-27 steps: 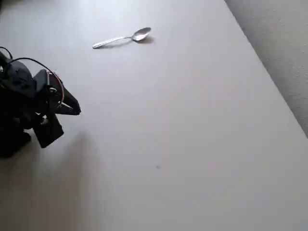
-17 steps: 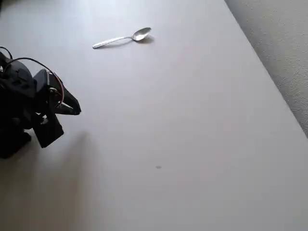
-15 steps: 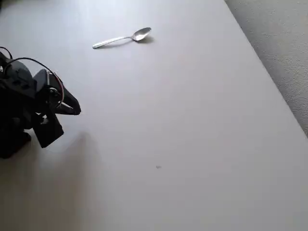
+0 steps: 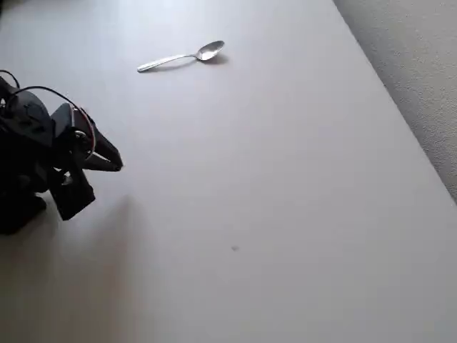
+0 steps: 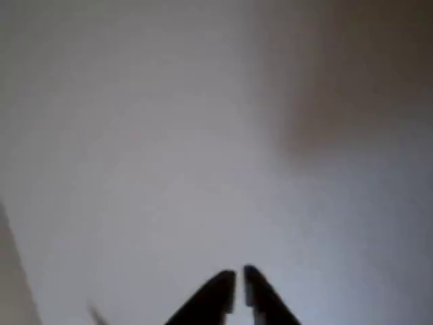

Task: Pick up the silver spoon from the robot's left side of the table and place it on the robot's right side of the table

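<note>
Overhead view places the silver spoon (image 4: 181,57) on the table (image 4: 300,214), well apart from the gripper (image 4: 114,163), up and right, handle pointing left; the fingers are closed and empty.

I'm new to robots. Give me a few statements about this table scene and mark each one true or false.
1. The spoon lies flat on the table. True.
2. The gripper holds the spoon. False: it is empty and well apart from the spoon.
3. The gripper's fingers are nearly together in the wrist view. True.
4. In the overhead view the spoon's bowl points to the picture's left. False: the bowl is at the right end, the handle at the left.
5. Carpet shows beyond the table's edge. True.
</note>
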Controlling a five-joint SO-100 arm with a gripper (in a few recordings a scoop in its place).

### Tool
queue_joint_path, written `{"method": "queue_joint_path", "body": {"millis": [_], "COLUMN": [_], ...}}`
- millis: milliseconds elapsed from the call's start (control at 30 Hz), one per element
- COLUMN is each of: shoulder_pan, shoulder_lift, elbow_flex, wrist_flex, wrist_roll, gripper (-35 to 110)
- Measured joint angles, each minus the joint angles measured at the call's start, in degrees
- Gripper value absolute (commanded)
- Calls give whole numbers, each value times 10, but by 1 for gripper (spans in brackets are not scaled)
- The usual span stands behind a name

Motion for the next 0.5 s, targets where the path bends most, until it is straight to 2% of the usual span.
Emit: {"method": "queue_joint_path", "body": {"millis": [167,267,300,367,500], "shoulder_pan": [-1,-39,-64,-109,-191], "shoulder_lift": [-1,-26,-64,-181,-499], "elbow_flex": [-2,-49,-91,-207,-473], "wrist_flex": [-33,-40,-38,-5,64], "wrist_roll": [-99,-113,-112,-113,-135], "gripper": [3,5,6,18,32]}}
